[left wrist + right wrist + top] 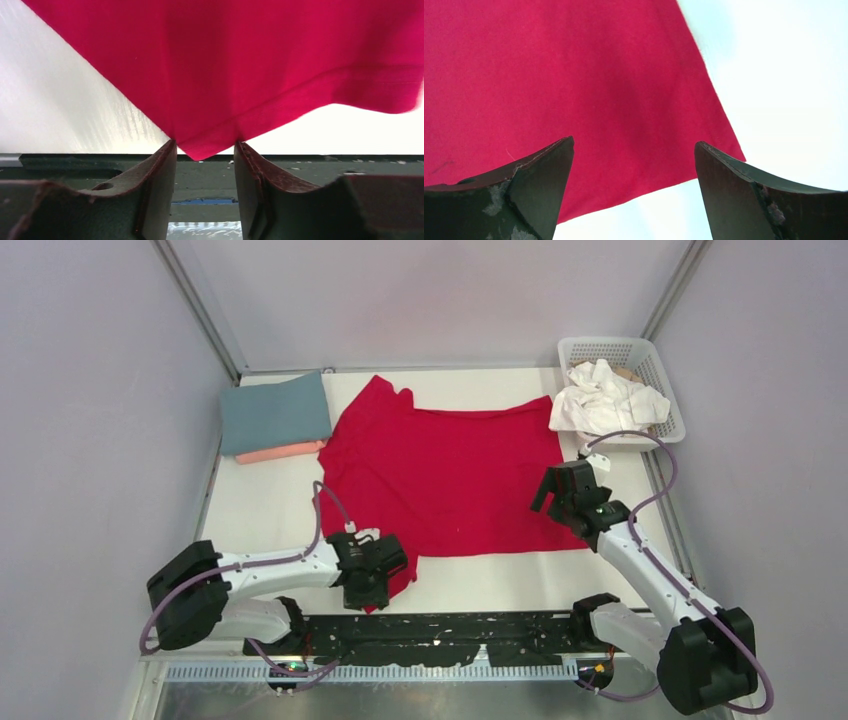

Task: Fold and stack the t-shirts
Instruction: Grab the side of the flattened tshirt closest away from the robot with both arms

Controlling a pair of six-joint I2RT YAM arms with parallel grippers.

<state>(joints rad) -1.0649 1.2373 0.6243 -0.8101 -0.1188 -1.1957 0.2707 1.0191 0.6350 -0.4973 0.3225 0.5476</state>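
A bright red t-shirt [450, 480] lies spread flat in the middle of the table. My left gripper [372, 588] is open at the shirt's near left sleeve corner; in the left wrist view the red corner [250, 65] sits between the parted fingertips of that gripper [205, 147], unclamped. My right gripper [565, 482] is open wide just above the shirt's near right corner [574, 75], with its jaws [634, 145] straddling the hem. A folded blue-grey t-shirt [275, 410] lies on a folded salmon pink one [285, 452] at the far left. White t-shirts [600, 400] are heaped in the basket.
A white plastic lattice basket [668, 390] stands at the far right corner. A black strip [440, 625] runs along the table's near edge between the arm bases. Grey walls close in the table on the left, right and back.
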